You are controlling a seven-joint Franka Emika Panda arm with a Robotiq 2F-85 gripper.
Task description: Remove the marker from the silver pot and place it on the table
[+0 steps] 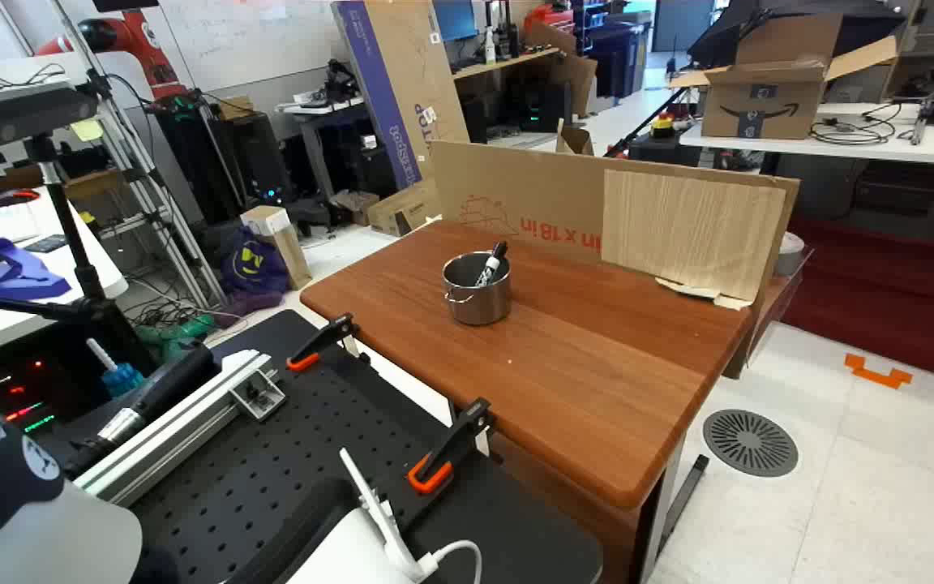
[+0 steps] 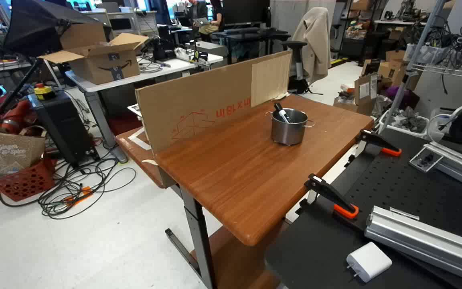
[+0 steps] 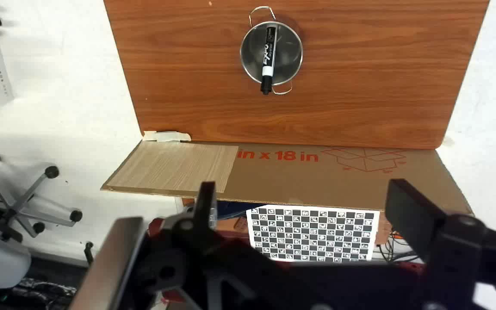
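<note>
A slim black-and-white marker (image 1: 489, 269) leans inside the small, round, shiny silver metal pot (image 1: 479, 306) on the reddish-brown wooden table (image 1: 589, 349), its black cap (image 1: 500, 250) poking above the rim. The black two-fingered pincer (image 3: 303, 185) is spread wide, holding nothing. I'd worry about a clumsy descent: snagging the thin silver wire handle (image 3: 283, 93) could tip the pot, and a careless nudge might send the marker sliding in. Only the wrist view shows the pincer, with the cap crossing the rim beside that handle; both exterior views give the marker's slant and the pot's straight wall, which it scarcely does.
</note>
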